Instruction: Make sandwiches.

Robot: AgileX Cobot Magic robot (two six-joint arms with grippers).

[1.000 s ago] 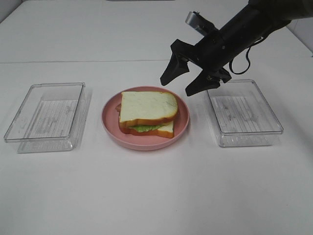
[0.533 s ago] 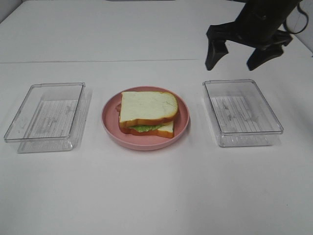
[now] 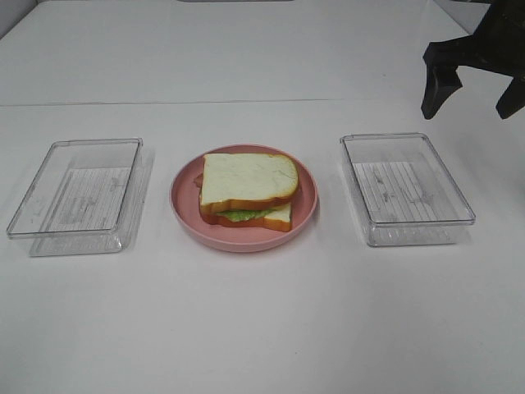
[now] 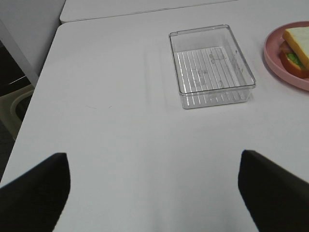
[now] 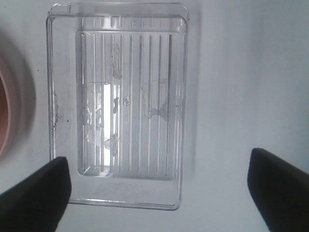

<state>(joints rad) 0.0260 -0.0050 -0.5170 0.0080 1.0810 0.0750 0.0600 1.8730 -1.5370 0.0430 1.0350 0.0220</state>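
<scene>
The sandwich (image 3: 247, 192) is one stack: two white bread slices with orange-brown crust and green lettuce showing between them. It sits on a pink plate (image 3: 185, 209) at the table's middle. Bacon sticks out at its left side. My right gripper (image 3: 474, 89) is open and empty, high at the far right, beyond the right clear box (image 3: 405, 188). The right wrist view looks straight down into that box (image 5: 118, 108), with the plate's rim (image 5: 5, 118) at the frame edge. My left gripper (image 4: 153, 191) is open and empty; its view shows the left box (image 4: 210, 65) and part of the sandwich (image 4: 295, 50).
Two empty clear plastic boxes flank the plate, one on the left (image 3: 79, 195) and one on the right. The white table's left edge (image 4: 43, 79) shows in the left wrist view, with dark floor beyond it.
My right gripper has pulled away from beside the plate, moving up and to the right past the right box to the frame's edge. The sandwich has not moved.
</scene>
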